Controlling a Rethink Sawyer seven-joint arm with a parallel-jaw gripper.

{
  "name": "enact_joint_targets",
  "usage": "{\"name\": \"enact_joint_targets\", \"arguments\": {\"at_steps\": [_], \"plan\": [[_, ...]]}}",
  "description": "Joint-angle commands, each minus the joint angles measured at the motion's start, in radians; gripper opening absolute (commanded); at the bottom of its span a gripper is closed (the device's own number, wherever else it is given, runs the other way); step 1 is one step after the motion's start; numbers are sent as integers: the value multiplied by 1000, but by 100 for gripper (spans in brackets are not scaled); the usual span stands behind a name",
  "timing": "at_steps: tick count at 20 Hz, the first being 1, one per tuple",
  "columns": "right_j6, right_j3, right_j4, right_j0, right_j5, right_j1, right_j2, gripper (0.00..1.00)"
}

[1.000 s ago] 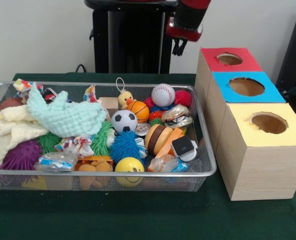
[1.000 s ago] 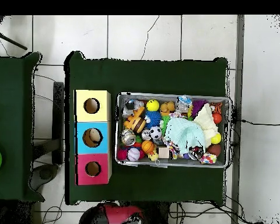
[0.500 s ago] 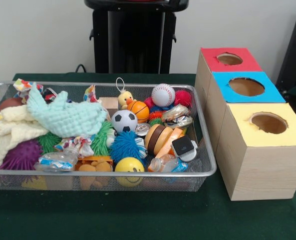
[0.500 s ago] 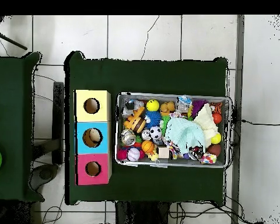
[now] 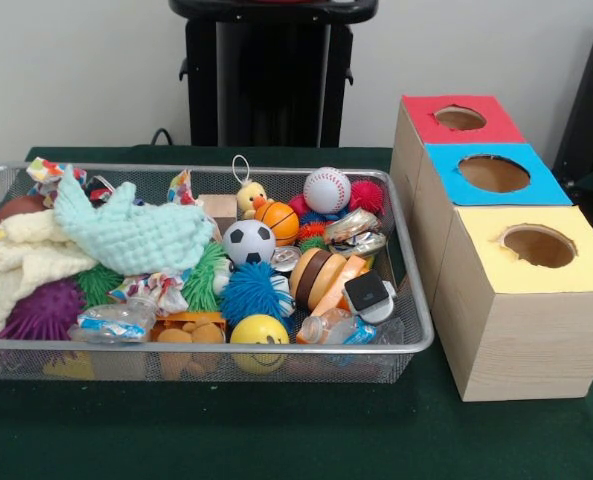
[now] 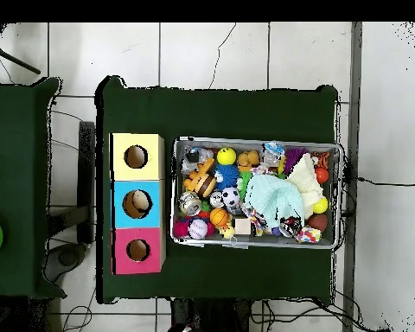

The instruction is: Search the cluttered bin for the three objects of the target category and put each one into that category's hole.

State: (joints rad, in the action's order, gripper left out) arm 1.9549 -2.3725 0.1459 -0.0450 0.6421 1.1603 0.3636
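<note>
A wire mesh bin [image 5: 417,300] on the green table is crammed with toys. Among them are a baseball [image 5: 327,189], a small basketball [image 5: 277,220], a soccer ball [image 5: 248,242] and a yellow smiley ball [image 5: 259,335]. Spiky rubber balls, a mint cloth [image 5: 131,235] and a cream cloth [image 5: 26,262] fill the left side. Beside the bin stand three wooden boxes with round holes: red top [image 5: 426,126], blue top [image 5: 548,186], yellow top [image 5: 588,266]. In the overhead view the blue box's hole [image 6: 136,203] shows something pale inside. No gripper shows in the front view.
A yellow duck [image 5: 249,197], a wooden block [image 5: 216,208], wrapped packets [image 5: 354,232] and a brown-and-orange disc toy [image 5: 321,275] lie among the balls. In the overhead view a second green table [image 6: 16,186] stands left of the boxes.
The red and black arm with its gripper, at the top of the front view a second ago, has drawn up out of sight. The red arm at the overhead's bottom edge now shows only a little.
</note>
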Motion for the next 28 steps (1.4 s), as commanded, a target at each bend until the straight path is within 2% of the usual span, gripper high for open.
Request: {"name": "enact_joint_targets", "arguments": {"at_steps": [1, 5, 9, 12, 19, 28], "plan": [[-60, 57, 78, -217, -209, -68, -81, 0], [-49, 89, 124, -306, -285, -127, -131, 0], [14, 149, 166, -360, -422, -251, -149, 0], [31, 176, 174, -394, -498, -317, -173, 0], [50, 296, 187, -377, -581, -468, -188, 0], [100, 410, 117, -335, -568, -523, -184, 0]]}}
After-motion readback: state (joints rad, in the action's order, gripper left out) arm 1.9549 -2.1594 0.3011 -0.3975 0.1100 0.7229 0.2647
